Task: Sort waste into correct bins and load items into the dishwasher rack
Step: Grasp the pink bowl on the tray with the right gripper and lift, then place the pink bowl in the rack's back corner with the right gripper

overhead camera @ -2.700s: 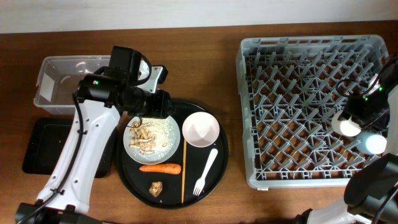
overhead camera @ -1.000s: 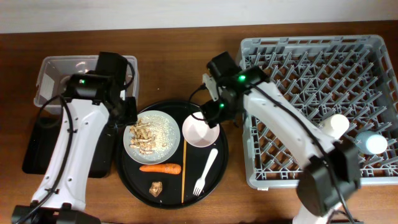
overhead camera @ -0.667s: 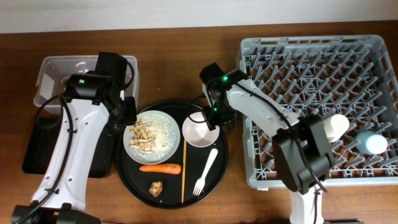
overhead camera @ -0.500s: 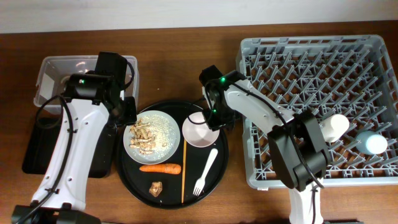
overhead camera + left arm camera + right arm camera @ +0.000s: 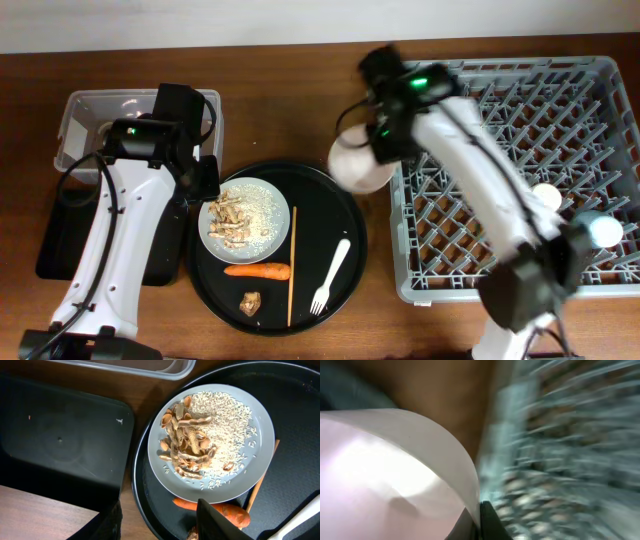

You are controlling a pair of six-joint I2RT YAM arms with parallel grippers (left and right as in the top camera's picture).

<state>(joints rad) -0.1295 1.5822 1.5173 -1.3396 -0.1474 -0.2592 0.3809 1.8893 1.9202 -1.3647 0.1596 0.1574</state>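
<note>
While the right hand (image 5: pixel 375 150) clamps the white bowl (image 5: pixel 355 172) at the left edge of the dishwasher rack (image 5: pixel 500 66), white cup (image 5: pixel 545 197) and blue cup (image 5: pixel 603 232) sit racked. Left hand (image 5: pixel 160 520) apart beside plate (image 5: pixel 240 485); peanut shells (image 5: pixel 185 445), carrot (image 5: pixel 257 270), fork (image 5: pixel 332 275), chopstick (image 5: pixel 292 265) remain.

No writing, label, brand, number or sign can be read in any of the views.
</note>
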